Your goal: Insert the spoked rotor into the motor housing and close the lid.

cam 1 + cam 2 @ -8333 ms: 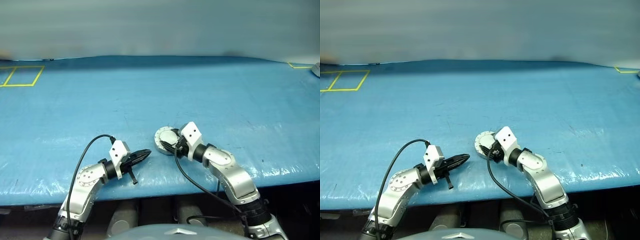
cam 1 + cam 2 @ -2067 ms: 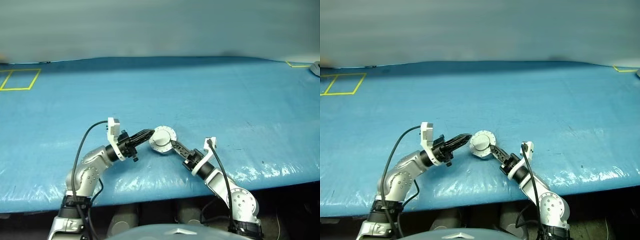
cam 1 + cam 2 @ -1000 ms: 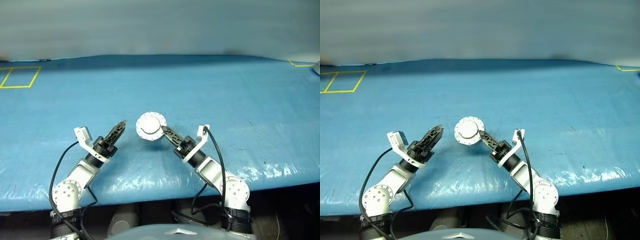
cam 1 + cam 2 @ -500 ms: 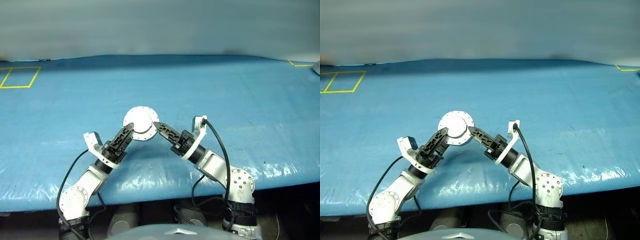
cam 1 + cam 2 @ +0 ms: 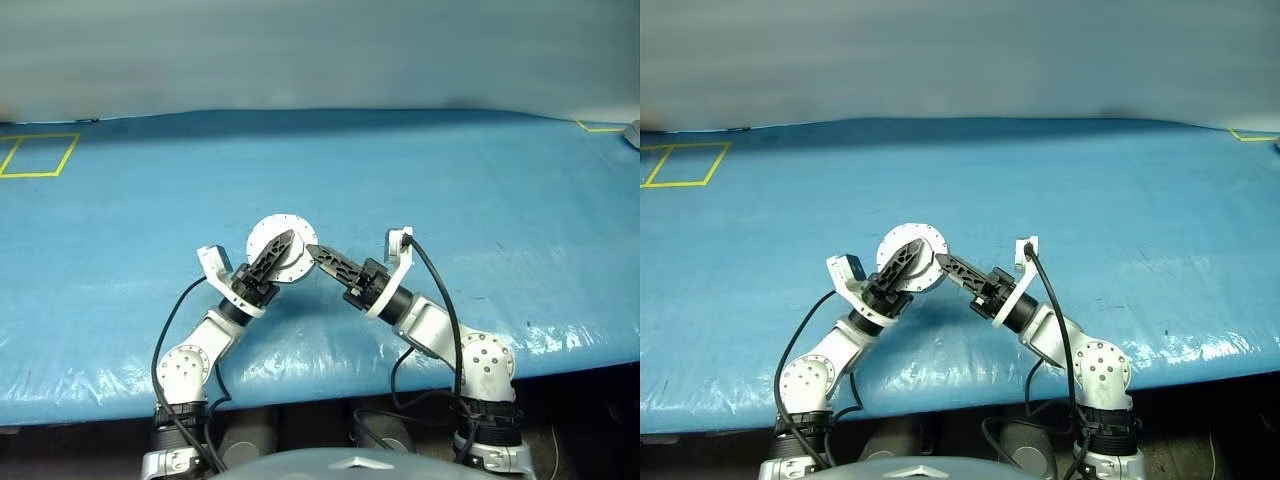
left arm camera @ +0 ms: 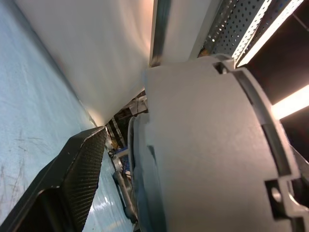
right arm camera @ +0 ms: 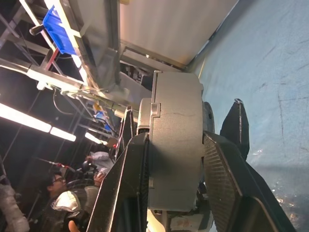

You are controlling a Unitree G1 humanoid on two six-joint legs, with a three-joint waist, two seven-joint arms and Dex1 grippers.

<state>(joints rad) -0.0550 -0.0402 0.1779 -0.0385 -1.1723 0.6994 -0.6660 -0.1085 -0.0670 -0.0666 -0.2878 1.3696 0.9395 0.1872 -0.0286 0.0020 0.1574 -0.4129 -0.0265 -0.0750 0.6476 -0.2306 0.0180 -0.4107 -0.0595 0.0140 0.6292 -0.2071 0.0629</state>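
A round, silver-grey metal motor assembly (image 5: 281,248), with small notches around its rim and its plain flat face turned toward the camera, is held up in the air above the near part of the blue plastic-covered bench (image 5: 480,190), a little left of the bench's middle and well back from its far edge. The right gripper (image 5: 312,251) clenches the assembly's thick rim between its two black fingers; its wrist view shows the grey body squeezed between the ribbed pads (image 7: 130,193). The left gripper (image 5: 283,243) has its jaws spread wide, with one finger lying across the round face and the other hidden, so it brackets the piece without yet grasping it. No loose spoked rotor or separate lid can be seen, and the housing looks closed, so the insertion seems done and the step in hand appears to be pressing the lid home or passing the assembly between hands. The next move probably calls for the left gripper to close squarely across the disc's thickness while the right keeps a firm hold, so that nothing slips. Compared with a second ago, the left gripper, which then overlapped only the disc's lower-left edge, has moved further in over it, and the disc sits in nearly the same place
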